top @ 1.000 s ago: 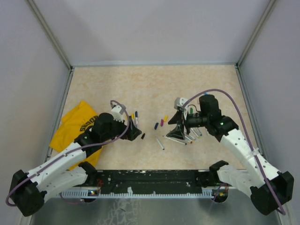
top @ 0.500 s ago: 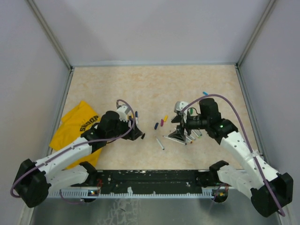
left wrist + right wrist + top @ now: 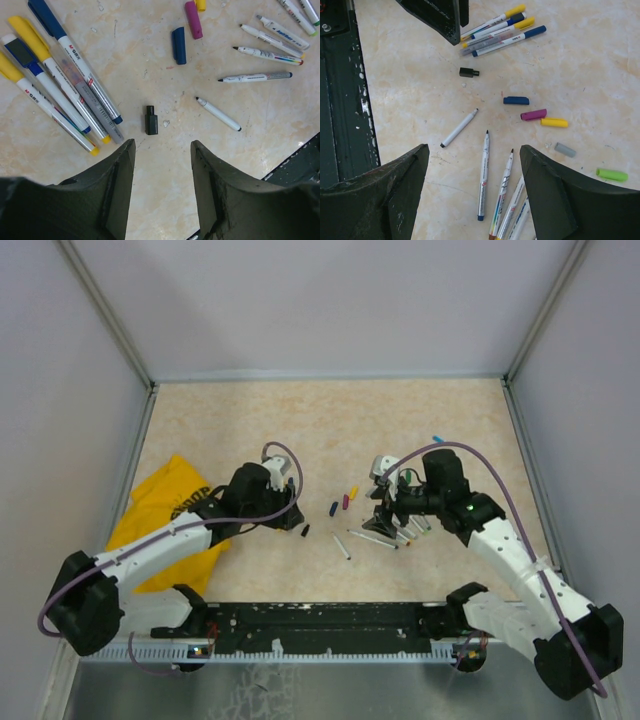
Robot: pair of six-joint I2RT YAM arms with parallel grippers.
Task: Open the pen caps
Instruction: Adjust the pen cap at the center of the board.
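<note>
Left gripper [image 3: 162, 150]: you have its jaws partly apart, holding nothing, above the black cap [image 3: 151, 120].
Right gripper [image 3: 472, 155]: jaws wide apart, holding nothing.
Pen caps [image 3: 516, 100]: loose among pens [image 3: 218, 114], midway between the table [image 3: 300, 410] side edges.

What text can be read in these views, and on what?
"M&G": barrel of blue-capped white marker pen, left wrist view; characters after it too small.
"M&G", probably: barrel of yellow-capped white marker pen beside it; blurred.
Blue print on uncapped white marker pen: too small to read.
Black letters on yellow cloth: partly covered, unreadable.
</note>
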